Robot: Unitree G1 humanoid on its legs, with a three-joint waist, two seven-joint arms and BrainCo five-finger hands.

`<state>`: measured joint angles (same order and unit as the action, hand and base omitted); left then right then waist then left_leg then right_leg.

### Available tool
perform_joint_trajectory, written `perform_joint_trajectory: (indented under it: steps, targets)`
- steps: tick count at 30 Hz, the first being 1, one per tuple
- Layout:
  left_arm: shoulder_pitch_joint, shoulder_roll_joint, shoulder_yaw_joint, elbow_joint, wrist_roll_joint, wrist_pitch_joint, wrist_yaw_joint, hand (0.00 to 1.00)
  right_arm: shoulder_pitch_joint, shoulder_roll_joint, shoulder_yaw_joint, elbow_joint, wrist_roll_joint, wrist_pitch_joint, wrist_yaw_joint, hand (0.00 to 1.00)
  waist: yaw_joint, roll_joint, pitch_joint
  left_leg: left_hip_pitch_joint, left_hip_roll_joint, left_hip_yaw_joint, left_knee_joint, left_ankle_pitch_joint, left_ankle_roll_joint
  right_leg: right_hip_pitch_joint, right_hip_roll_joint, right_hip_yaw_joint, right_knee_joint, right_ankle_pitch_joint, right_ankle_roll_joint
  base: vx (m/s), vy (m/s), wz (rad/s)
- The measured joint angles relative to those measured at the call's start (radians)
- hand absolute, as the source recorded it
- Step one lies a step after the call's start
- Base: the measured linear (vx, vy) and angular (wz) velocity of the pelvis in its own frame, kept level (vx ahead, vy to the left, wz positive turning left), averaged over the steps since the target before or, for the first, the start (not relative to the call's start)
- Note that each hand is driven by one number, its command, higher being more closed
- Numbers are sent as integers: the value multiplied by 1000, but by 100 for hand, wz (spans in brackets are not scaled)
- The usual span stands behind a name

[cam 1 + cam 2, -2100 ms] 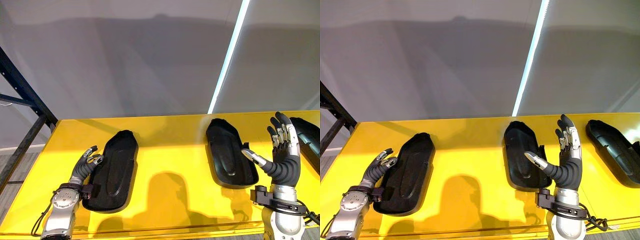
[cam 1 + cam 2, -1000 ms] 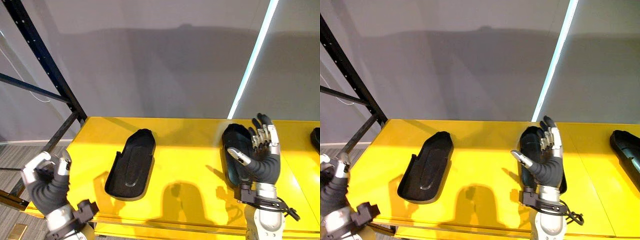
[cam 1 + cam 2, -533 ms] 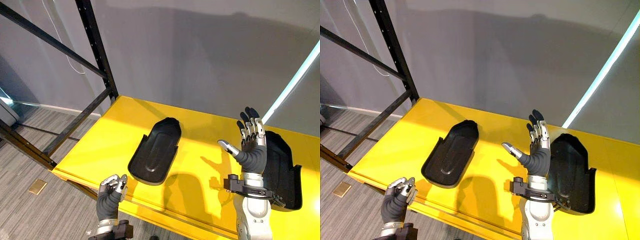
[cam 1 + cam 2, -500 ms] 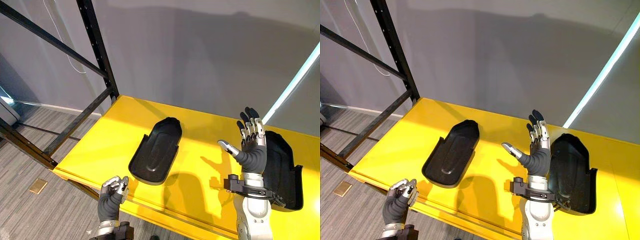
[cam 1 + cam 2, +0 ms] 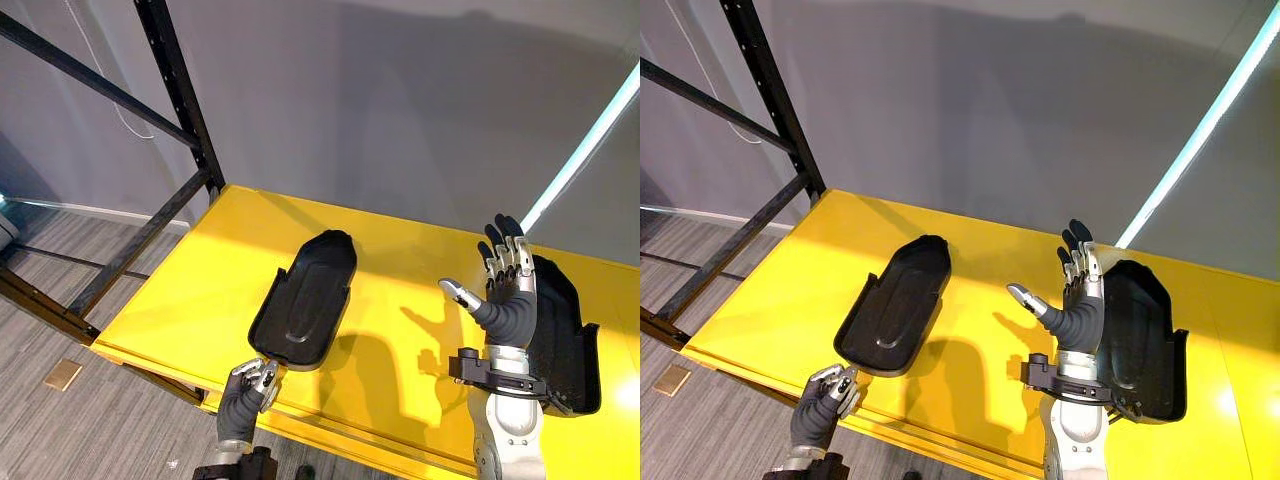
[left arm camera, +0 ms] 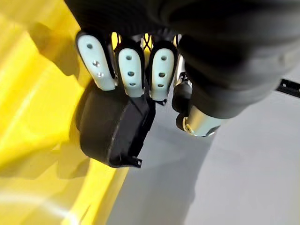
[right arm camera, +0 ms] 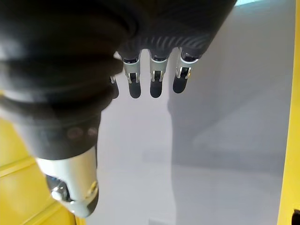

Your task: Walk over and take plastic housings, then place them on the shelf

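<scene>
Has drawn left hand (image 5: 248,392) back off left housing (image 5: 305,298) since two seconds ago; holds it now low at front edge of yellow shelf (image 5: 200,290), fingers curled on nothing, just short of that housing's near end. Holds right hand (image 5: 505,300) upright over shelf, fingers straight, thumb spread, empty, by left rim of right housing (image 5: 565,340); finds both housings flat on shelf, well apart. Shows farther off black rack post (image 5: 185,100) at shelf's left corner, grey wall (image 5: 400,120) behind.

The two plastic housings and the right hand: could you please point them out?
left plastic housing (image 5: 305,298), left eye view, hollow middle.
right plastic housing (image 5: 565,330), left eye view, inner floor.
right hand (image 5: 508,305), left eye view, its back.
</scene>
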<state>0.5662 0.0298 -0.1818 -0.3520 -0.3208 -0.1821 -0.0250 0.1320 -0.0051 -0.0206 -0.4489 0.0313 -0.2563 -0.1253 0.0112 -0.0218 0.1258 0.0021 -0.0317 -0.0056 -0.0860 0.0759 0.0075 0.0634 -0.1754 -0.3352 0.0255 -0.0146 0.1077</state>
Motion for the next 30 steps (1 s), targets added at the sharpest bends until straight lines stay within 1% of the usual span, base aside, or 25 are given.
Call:
perform_joint_trajectory:
  steps: [3, 5, 11, 12, 17, 22, 23, 27, 29, 30]
  targets:
    - [-18, -1, 6, 1, 0, 0, 1, 100, -4, 1, -12, -3, 1, 0, 1, 0, -7, 0, 0, 2, 5, 25, 0, -6, -1, -13, 4, 27, 0, 3, -4, -33, 1, -26]
    - [-26, -2, 20, 7, 1, 0, 3, 100, -4, 2, -21, -4, 1, 0, 1, 0, -22, 0, 0, 3, 6, 31, 0, -9, -2, -14, 6, 33, -1, 4, -4, -18, -4, -19]
    - [-63, -12, 59, 65, 9, 3, 23, 100, -1, 7, -57, -12, 18, 0, 9, 0, -25, 0, -1, 20, 17, 67, 0, -18, -4, -16, 14, 72, -7, 6, -8, -16, -5, -19]
    - [-65, -15, 61, 68, 10, 6, 26, 100, 1, 11, -58, -12, 27, 0, 9, 0, -32, 0, -1, 20, 18, 69, 0, -18, -3, -15, 15, 73, -9, 7, -8, -14, -5, -4]
    - [-110, -21, 89, 100, 13, 8, 44, 100, 10, 27, -59, -12, 41, 0, 11, 0, -44, 1, -3, 25, 20, 74, 0, -19, -4, -13, 18, 77, -15, 9, -10, -7, -2, -1]
    - [-125, -28, 118, 113, 32, 9, 63, 100, 25, 43, -72, -13, 42, 0, 22, 0, -47, 2, -4, 27, 22, 84, -1, -22, -8, -13, 20, 85, -16, 10, -11, -34, 1, -6]
    - [-135, -30, 127, 123, 33, 9, 66, 100, 25, 43, -80, -13, 42, 0, 24, 0, -46, 2, -6, 27, 24, 86, -3, -27, -13, -13, 22, 87, -16, 10, -11, -40, -4, -5]
    - [-141, -35, 137, 133, 51, 9, 82, 100, 29, 43, -89, -13, 42, 0, 28, 0, -47, 4, -17, 28, 29, 88, -3, -25, -11, -13, 27, 90, -19, 11, -12, -11, -2, -1]
    - [-139, -41, 141, 120, 51, 10, 86, 100, 29, 43, -90, -13, 42, 0, 29, 0, -47, 4, -20, 28, 30, 87, -3, -24, -10, -13, 28, 90, -20, 11, -12, 0, 0, 0]
    - [-133, -55, 148, 79, 52, 10, 91, 100, 29, 43, -91, -13, 42, 0, 29, 0, -47, 4, -20, 29, 30, 87, 0, -24, -10, -13, 29, 89, -21, 11, -13, 0, 0, 0]
